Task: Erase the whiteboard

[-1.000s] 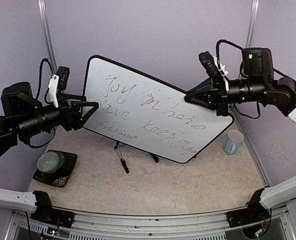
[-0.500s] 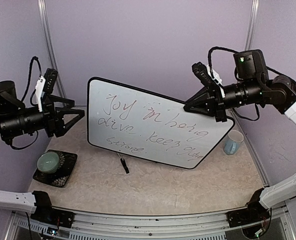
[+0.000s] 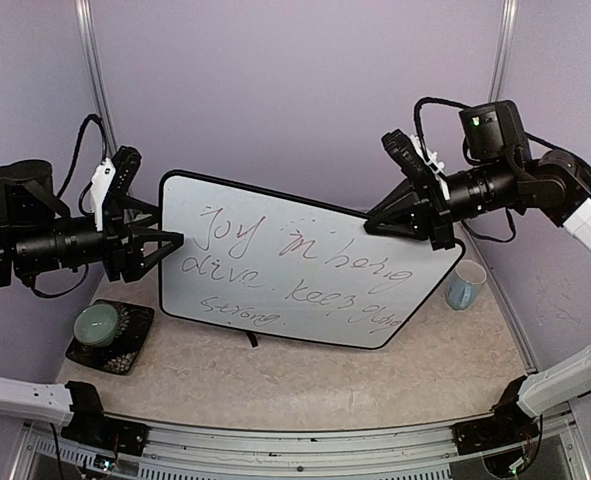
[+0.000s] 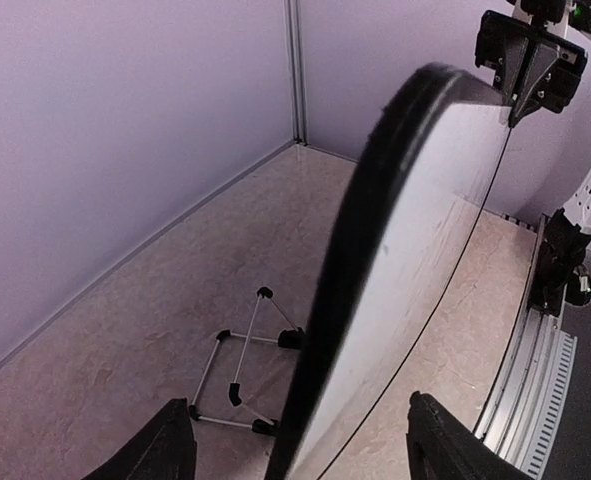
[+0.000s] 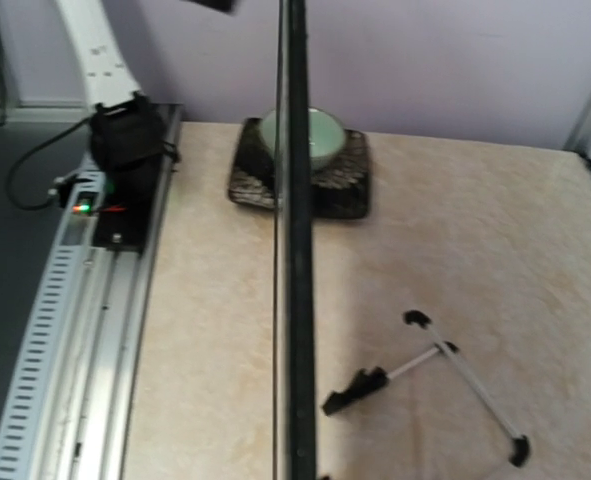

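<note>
Whiteboard (image 3: 295, 265) lower now, beige table (image 3: 325, 390), lilac walls (image 3: 295, 80).

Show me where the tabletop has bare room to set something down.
The widest bare strip of tabletop runs before the near rail, between the dark mat at left and the cup at right. Crowded: behind the whiteboard, where the wire stand lies.

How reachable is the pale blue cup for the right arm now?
Probably not yet: the right arm has its jaws shut on the black-framed white whiteboard, apparently carrying it. The cup stands unobstructed nearby.
</note>
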